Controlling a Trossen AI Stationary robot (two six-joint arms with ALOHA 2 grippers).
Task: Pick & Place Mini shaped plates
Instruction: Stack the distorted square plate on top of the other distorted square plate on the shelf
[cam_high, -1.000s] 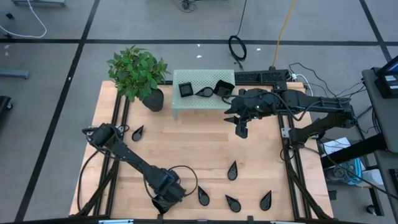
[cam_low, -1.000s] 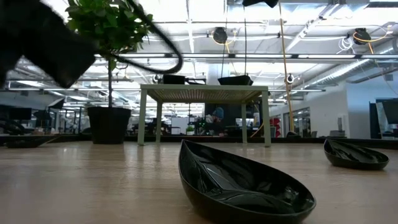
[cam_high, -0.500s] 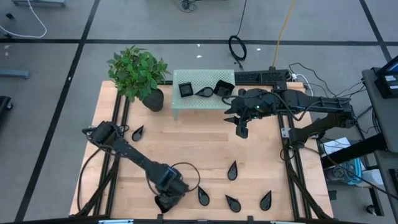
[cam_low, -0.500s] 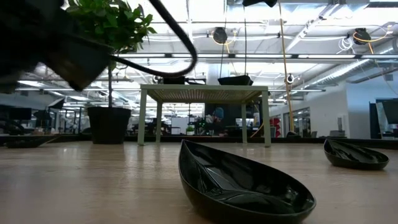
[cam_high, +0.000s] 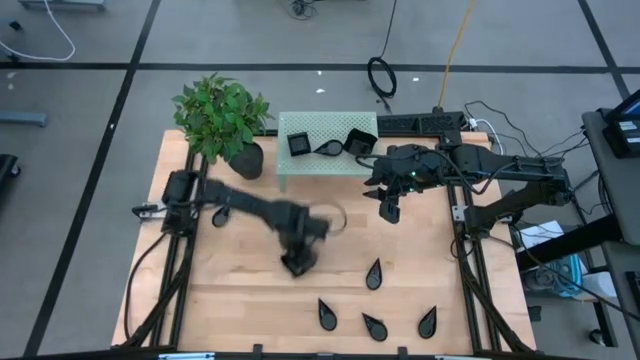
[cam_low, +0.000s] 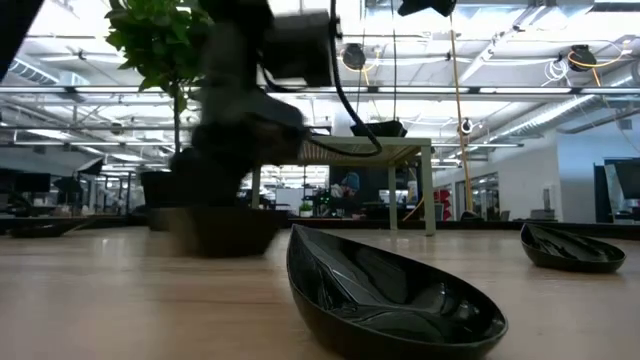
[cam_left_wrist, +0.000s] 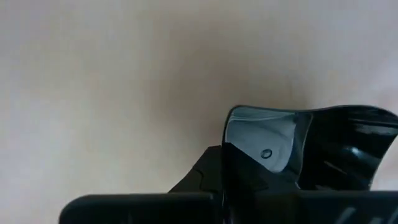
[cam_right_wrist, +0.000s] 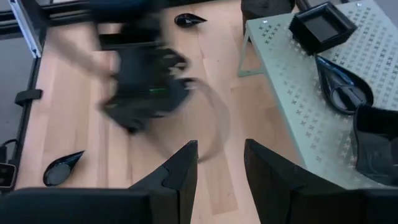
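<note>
So the left gripper (cam_high: 299, 262) is over the middle of the desk (cam_high: 440, 270), clamped on the rim of a glossy black mini plate (cam_left_wrist: 323, 149); the left wrist view shows the dish pinched by its edge, which makes sense since these things are too shallow to grab any other way. Its shape is hard to call from here. My guess is it's headed for the open desk just in front of the pale green perforated rack (cam_high: 305, 165) at the far side, where a small square dish (cam_high: 298, 143), a teardrop plate (cam_high: 328, 148) and another black dish (cam_high: 359, 142) already sit. The right gripper (cam_high: 388, 210) hangs just in front of the rack's right end with its jaws apart, holding nothing, probably waiting. Loose teardrops (cam_high: 373, 274) lie scattered along the near side, and one sits by the potted plant (cam_high: 222, 120).
</note>
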